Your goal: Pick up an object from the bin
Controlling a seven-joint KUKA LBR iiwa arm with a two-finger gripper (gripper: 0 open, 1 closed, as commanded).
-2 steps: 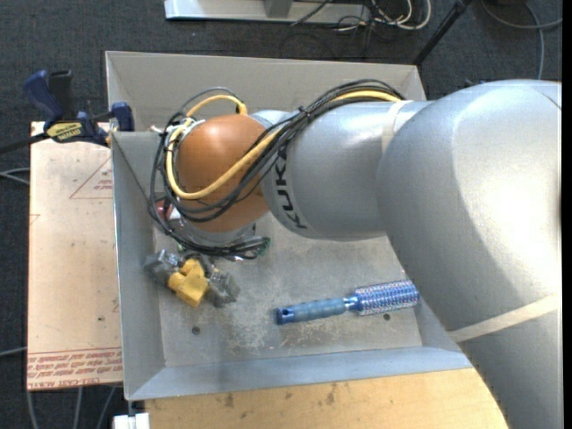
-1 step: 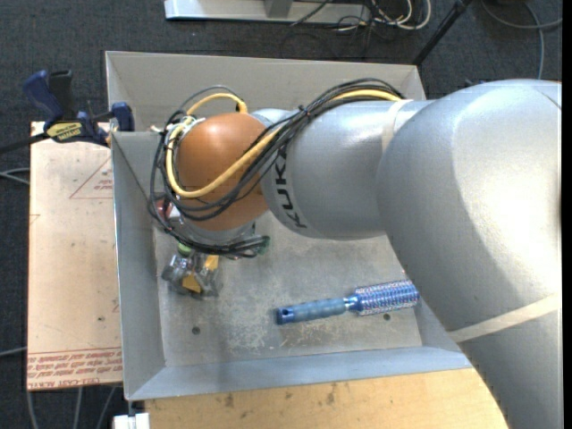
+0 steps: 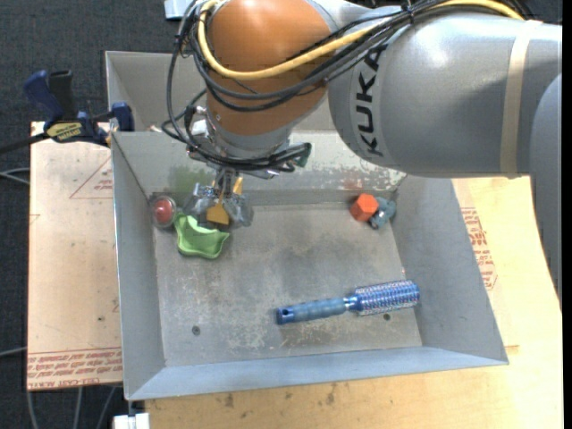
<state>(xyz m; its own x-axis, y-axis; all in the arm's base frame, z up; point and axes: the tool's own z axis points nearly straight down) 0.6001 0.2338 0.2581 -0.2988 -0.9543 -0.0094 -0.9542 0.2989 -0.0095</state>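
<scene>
Nothing sits pinched between the gripper (image 3: 222, 209) jaws, with a green lump (image 3: 201, 239) just below them; you risk dropping it, since the grip looks shallow.

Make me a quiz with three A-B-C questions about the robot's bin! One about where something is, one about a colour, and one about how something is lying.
1. Where is the gripper?
A. by the green crumpled thing, in the left part of the bin
B. in the near right corner
C. outside it

2. What colour is the hairbrush?
A. red
B. blue
C. yellow

3. How is the hairbrush?
A. standing upright
B. lifted in the air
C. lying flat on the floor

Answers: 1 A, it hangs at the green thing's upper edge. 2 B, handle and head are both blue. 3 C, its whole length rests on the floor.
</scene>
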